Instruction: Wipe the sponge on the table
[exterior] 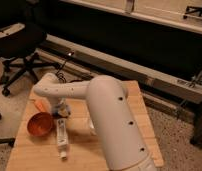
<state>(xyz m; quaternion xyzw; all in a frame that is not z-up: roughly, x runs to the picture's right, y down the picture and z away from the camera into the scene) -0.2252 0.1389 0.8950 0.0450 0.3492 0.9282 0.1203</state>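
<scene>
The gripper (60,106) is lowered to the table (136,107) in its left half, towards the far edge, at the end of the white arm (109,120) that is bent across from the near edge. A small pale-blue patch, taken to be the sponge (65,111), is seen right at the gripper and low against the wood. Whether it is clamped or merely pressed down cannot be told, but the gripper is closed. An orange bowl (40,125) is set just beside it towards the near-left corner. A white tube (61,141) is laid just nearside of it, and an orange scoop (41,104) lies close on the left-edge side. The step in hand is judged to be the wiping stroke itself. For it to be done well, light and even downward pressure should be held so that the soft pad is dragged flat and not rolled or folded. Strokes should be kept short and directed towards the bare planks on the right or the far edge, since the bowl, tube and scoop are crowded round and could easily be knocked. The plank seams should be crossed slowly so that the pad is not snagged.
</scene>
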